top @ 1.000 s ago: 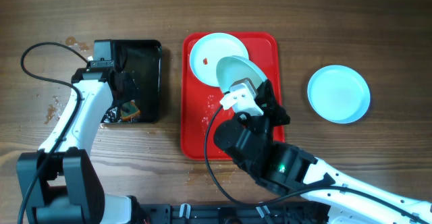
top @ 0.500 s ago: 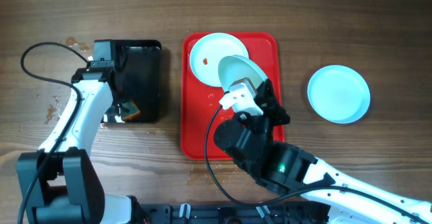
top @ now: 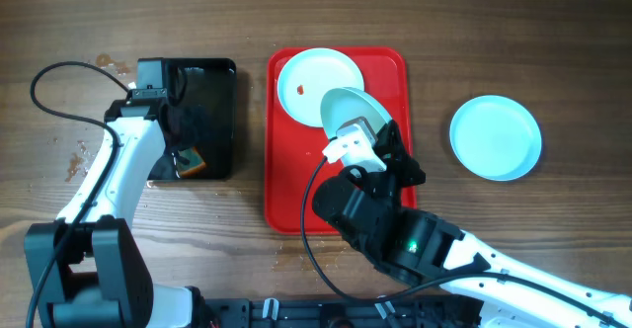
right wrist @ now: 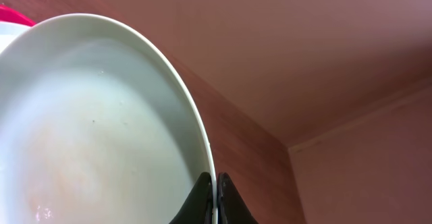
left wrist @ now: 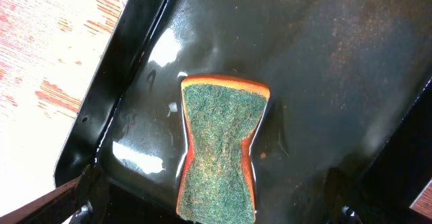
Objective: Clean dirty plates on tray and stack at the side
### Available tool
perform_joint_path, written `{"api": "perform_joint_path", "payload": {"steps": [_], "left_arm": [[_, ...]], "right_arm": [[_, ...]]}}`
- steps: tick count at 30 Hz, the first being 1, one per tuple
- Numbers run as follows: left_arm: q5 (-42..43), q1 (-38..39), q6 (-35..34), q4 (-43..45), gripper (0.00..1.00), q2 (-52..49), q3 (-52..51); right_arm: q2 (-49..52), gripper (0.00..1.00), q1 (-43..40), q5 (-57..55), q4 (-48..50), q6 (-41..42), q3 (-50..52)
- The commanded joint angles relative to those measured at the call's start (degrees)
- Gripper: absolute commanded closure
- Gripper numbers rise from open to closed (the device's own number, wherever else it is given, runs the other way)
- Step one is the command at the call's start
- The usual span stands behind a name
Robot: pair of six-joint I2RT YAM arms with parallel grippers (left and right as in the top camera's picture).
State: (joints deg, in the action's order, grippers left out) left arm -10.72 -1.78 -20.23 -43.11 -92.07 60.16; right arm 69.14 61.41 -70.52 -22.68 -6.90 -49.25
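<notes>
The red tray lies in the middle of the table. One pale plate with a small red smear rests flat at its far end. A second plate is tilted up on edge above the tray, with my right gripper shut on its rim. A third plate sits on the wood to the right. My left gripper hangs open over an orange-and-green sponge, its fingertips well apart from it.
The sponge lies in a wet black tray left of the red one. Water drops mark the wood at the far left, and droplets dot the red tray. A black cable loops beside the left arm.
My left gripper has opened and let go of the sponge, which now lies flat in the black tray. The right arm still holds the tilted plate in nearly the same place.
</notes>
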Motion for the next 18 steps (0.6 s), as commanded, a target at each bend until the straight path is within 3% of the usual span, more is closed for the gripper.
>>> {"api": "perform_joint_path", "payload": {"steps": [1,8,10,12,13,14,15,16,18], "left_arm": [[-0.7,-0.2,0.1,0.0,0.00,-0.2,-0.2],[-0.7,-0.2,0.1,0.0,0.00,-0.2,-0.2],[-0.7,-0.2,0.1,0.0,0.00,-0.2,-0.2],[-0.7,-0.2,0.1,0.0,0.00,-0.2,-0.2],[-0.7,-0.2,0.1,0.0,0.00,-0.2,-0.2],[-0.7,-0.2,0.1,0.0,0.00,-0.2,-0.2],[-0.7,-0.2,0.1,0.0,0.00,-0.2,-0.2],[-0.7,-0.2,0.1,0.0,0.00,-0.2,-0.2],[-0.7,-0.2,0.1,0.0,0.00,-0.2,-0.2]], "right_arm": [[-0.6,0.96,-0.4,2.3,-1.0,3.2,-0.9],[0.2,0.96,-4.5,1.1,-1.5,6.0,-0.9],[0.1,0.96,-2.7,5.4,-2.2,-1.7,-1.0],[0.8,0.96,-4.6,-0.9,-2.1,6.5,-0.8],[0.4,0.96,-4.8,9.0,-2.4,1.2,-0.8],[0.4,0.96,-4.1,6.6,-3.0,2.6,-0.8],[0.3,0.96,-5.5,7.5,-3.7,11.8,-0.8],[0.2,0.96,-6.3,16.9,-3.8,9.8,-0.8],[0.3,0.96,-7.9,19.8,-6.6,15.6,-0.8]]}}
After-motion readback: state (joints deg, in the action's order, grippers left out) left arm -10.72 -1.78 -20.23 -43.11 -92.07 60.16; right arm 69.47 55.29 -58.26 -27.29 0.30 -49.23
